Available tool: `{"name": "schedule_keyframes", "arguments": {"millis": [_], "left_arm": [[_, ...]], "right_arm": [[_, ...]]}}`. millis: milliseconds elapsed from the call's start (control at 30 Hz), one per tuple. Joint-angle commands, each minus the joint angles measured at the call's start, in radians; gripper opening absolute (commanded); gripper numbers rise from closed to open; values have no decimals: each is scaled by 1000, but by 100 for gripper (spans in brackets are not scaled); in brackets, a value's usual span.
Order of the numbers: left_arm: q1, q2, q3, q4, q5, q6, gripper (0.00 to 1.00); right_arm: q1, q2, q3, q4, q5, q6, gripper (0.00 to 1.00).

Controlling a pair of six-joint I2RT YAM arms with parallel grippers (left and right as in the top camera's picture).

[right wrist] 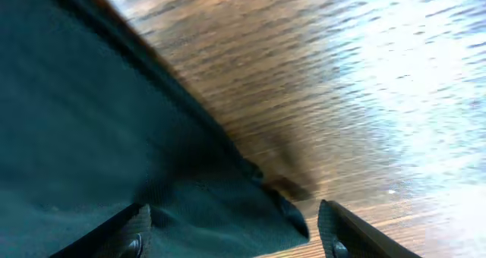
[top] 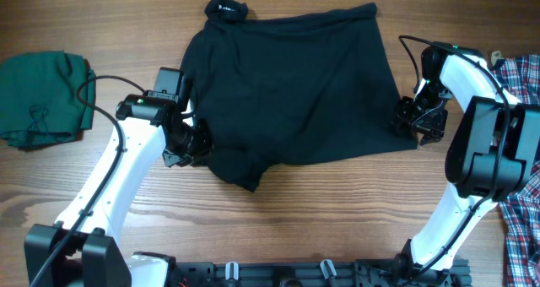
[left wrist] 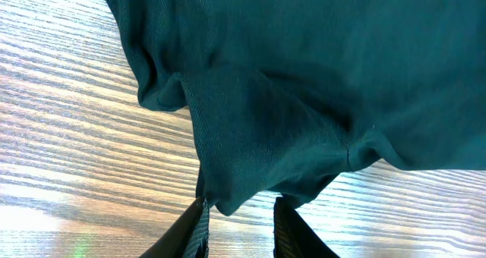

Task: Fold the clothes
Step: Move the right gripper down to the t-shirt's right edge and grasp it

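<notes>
Overhead: black shirt (top: 287,84) lies mid-table (top: 337,211), roughly a trapezoid, wider on the near side. The collar (top: 226,8) is bunched in a lump at the far edge. It looks part-folded, with the sides turned in and a lumpy tab hanging off the near-left corner.

Left end effector (top: 190,143) sits at the shirt's near-left edge and right end effector (top: 419,118) at the near-right corner. My read is that one arm takes each side so the near hem can be handled as a straight line rather than dragged from one point.

Left wrist: fingers (left wrist: 194,231) stand slightly apart, with wood showing in the gap. A pointed lobe of fabric sits right at the mouth and touches one tip, but it isn't visibly pinched.

Right wrist is blurred. The fingers (right wrist: 342,228) are spread wide, the hem corner lies between them, and nothing is clamped.

The fabric is soft, matte and fine-knit. It slumps into rounded creases and holds no edge, so it will sag and bunch unless it's gripped near a seam. The table is smooth wood grain, so expect the cloth to slide.

Off to the sides and well clear are a green garment (top: 42,97), folded at far left, and a plaid shirt (top: 527,72) at the right edge.
</notes>
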Motion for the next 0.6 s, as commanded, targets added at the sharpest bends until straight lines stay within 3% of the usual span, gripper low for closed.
{"name": "schedule_keyframes", "arguments": {"millis": [0,33,100,167,467,567], "left_arm": [[2,10,13,-11,-55,1,31],[2,13,8,-12,-74,1,34],[2,19,-19,-3,-93,1,41],[2,31,-54,27,-100,2,58],[-101,32,-185,226,-42,146,57],[-145,32,-185,243,-43,167,50]], "right_arm": [[1,-5,-7,7,-36,-18,57],[1,-5,-19,19,-36,-18,51],[1,-5,-37,45,-46,-15,50],[1,-5,-38,55,-47,-15,50],[1,-5,-38,55,-47,-16,55],[1,-5,-38,55,-47,-16,55]]}}
